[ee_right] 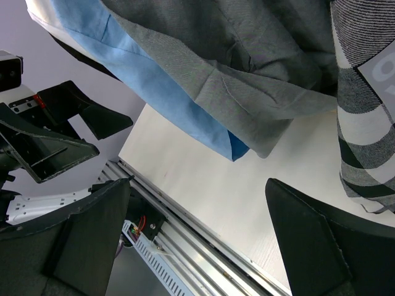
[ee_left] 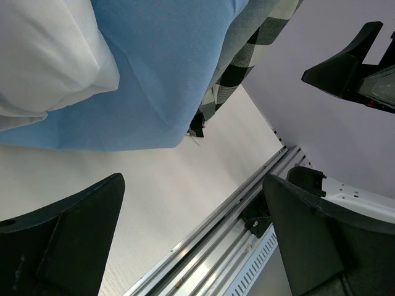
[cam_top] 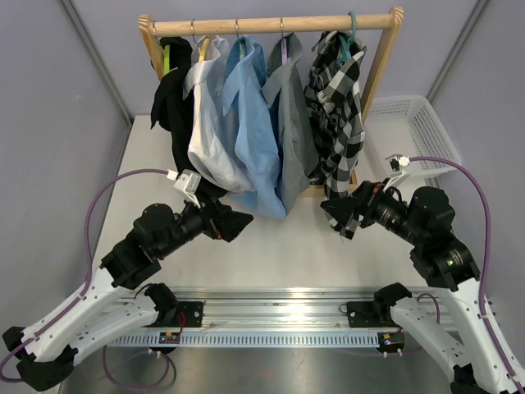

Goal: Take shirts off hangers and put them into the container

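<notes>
Several shirts hang from a wooden rail: black (cam_top: 168,115), white (cam_top: 209,123), light blue (cam_top: 254,123), grey (cam_top: 295,135) and black-and-white checked (cam_top: 338,107). Each is on its own hanger; lime (cam_top: 166,57), yellow (cam_top: 202,49), lilac (cam_top: 284,51) and teal (cam_top: 351,33) hangers show. The white lattice container (cam_top: 418,131) stands right of the rack. My left gripper (cam_top: 244,223) (ee_left: 194,228) is open below the hems of the white (ee_left: 43,55) and light blue (ee_left: 142,74) shirts. My right gripper (cam_top: 332,217) (ee_right: 197,234) is open in front of the checked (ee_right: 364,111) shirt's lower end. Neither holds anything.
The wooden rail frame (cam_top: 271,23) spans the back of the white table (cam_top: 279,254). An aluminium rail (cam_top: 279,305) carrying both arm bases runs along the near edge. Grey walls close in left and right. Purple cables (cam_top: 115,185) loop from each wrist.
</notes>
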You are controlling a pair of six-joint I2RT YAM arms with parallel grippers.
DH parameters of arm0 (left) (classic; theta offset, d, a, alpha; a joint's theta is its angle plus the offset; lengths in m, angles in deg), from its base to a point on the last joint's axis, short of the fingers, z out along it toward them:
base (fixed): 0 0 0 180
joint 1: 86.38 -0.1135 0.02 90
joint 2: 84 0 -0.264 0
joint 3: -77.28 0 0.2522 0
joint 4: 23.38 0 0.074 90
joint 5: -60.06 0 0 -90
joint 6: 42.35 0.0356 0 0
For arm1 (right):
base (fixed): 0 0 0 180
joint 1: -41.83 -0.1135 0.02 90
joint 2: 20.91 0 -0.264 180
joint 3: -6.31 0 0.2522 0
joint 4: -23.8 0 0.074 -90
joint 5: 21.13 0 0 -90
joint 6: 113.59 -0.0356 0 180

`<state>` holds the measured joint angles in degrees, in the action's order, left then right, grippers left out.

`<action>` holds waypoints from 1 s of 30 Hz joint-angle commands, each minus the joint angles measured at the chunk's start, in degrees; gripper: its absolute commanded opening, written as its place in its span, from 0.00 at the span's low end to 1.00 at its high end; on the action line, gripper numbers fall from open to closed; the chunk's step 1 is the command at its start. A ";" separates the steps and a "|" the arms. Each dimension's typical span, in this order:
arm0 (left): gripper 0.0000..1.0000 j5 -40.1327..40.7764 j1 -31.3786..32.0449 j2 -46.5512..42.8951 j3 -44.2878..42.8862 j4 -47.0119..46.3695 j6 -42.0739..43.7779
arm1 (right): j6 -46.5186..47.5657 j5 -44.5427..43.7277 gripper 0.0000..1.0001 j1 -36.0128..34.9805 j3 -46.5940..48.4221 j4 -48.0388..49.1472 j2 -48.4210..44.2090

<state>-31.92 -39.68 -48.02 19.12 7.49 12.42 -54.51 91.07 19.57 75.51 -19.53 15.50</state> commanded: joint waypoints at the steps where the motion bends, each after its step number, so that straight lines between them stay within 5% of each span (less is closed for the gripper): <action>1: 0.99 -1.45 0.24 -0.83 -0.07 -3.13 -0.11 | 0.77 1.53 1.00 -0.50 0.98 2.93 0.77; 14: 0.99 1.71 0.24 1.37 -10.35 4.52 4.28 | 10.00 -7.60 1.00 -0.42 27.25 -3.92 13.60; 25: 0.99 3.19 0.24 0.31 -11.23 4.61 4.81 | 16.41 -19.46 0.99 -0.50 52.64 -16.31 29.77; 30: 0.99 3.47 0.24 -0.30 -10.44 4.43 4.55 | 19.40 -27.72 0.99 -0.41 56.35 -19.13 35.65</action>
<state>-29.91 -39.68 -47.58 9.55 13.74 16.29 -38.60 70.94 19.44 129.78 -34.17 47.45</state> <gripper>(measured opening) 0.987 0.993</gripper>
